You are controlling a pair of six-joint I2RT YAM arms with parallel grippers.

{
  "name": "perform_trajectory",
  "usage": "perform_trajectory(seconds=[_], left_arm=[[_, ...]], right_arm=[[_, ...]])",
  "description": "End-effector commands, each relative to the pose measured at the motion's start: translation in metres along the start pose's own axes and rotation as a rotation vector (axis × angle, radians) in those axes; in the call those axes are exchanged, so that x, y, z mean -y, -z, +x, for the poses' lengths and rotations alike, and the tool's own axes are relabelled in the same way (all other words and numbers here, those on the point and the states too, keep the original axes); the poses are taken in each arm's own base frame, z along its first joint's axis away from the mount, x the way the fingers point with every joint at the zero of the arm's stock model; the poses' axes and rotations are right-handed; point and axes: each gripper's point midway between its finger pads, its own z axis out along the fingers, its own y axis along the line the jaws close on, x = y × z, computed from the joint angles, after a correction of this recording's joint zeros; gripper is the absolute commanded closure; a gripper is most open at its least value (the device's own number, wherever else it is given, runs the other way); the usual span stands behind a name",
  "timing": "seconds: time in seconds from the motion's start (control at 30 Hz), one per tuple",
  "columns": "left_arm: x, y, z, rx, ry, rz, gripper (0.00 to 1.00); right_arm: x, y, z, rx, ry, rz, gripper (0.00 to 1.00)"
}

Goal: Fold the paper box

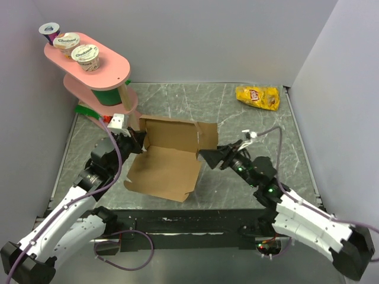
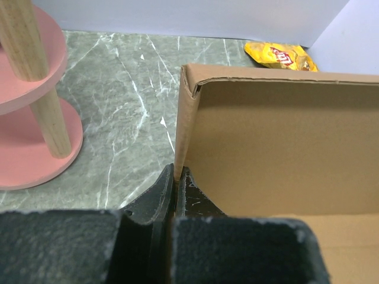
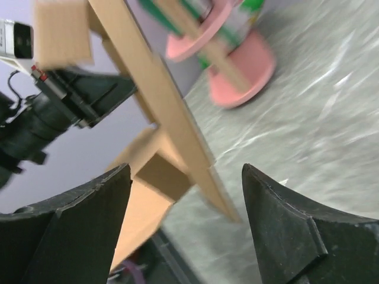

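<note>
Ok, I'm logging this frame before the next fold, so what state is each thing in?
paper box: half folded, rear wall upright, front panel held up off the table.
left gripper: shut on the box's left wall.
right gripper: open, at the box's right side.
chip bag: lying at the far right, untouched.
yogurt cups: upright, lids on, on the pink stand.

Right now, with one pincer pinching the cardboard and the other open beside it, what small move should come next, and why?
Probably the right pincer should ease forward and close on the right side of the paper box. The left pincer is shut on its upright left wall, while the right one stands open, gripping nothing.
</note>
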Motion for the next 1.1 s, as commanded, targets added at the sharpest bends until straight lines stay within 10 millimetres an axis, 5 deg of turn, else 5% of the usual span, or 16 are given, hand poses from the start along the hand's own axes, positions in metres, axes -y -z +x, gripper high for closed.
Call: perform_trajectory(seconds=[0.0,0.03,0.17,0.33,0.47,0.63,1.07], left_arm=[[0.011,-0.002,-0.03,0.07,-0.011,0.038,0.99],[0.011,-0.002,-0.03,0.063,-0.012,0.044,0.99],[0.015,-0.005,-0.031,0.057,-0.002,0.086,0.99],[0.019,-0.006,-0.027,0.038,0.003,0.12,0.99],[0.023,-0.006,-0.027,0.041,0.01,0.144,0.99],[0.026,-0.011,-0.02,0.006,0.019,0.154,0.99],[-0.002,-0.023,-0.002,-0.064,0.026,-0.003,0.99]], right_arm=[[0.001,0.024,-0.044,0.069,0.249,0.019,0.18],[-0.012,0.032,-0.055,0.077,0.315,-0.027,0.19],[-0.003,0.042,-0.078,0.035,0.395,0.039,0.21],[0.029,0.042,-0.116,0.099,0.329,0.133,0.27],[0.065,0.027,-0.122,0.089,0.312,0.22,0.28],[0.086,0.007,-0.109,0.06,0.317,0.233,0.28],[0.043,-0.018,-0.056,0.051,0.262,0.192,0.28]])
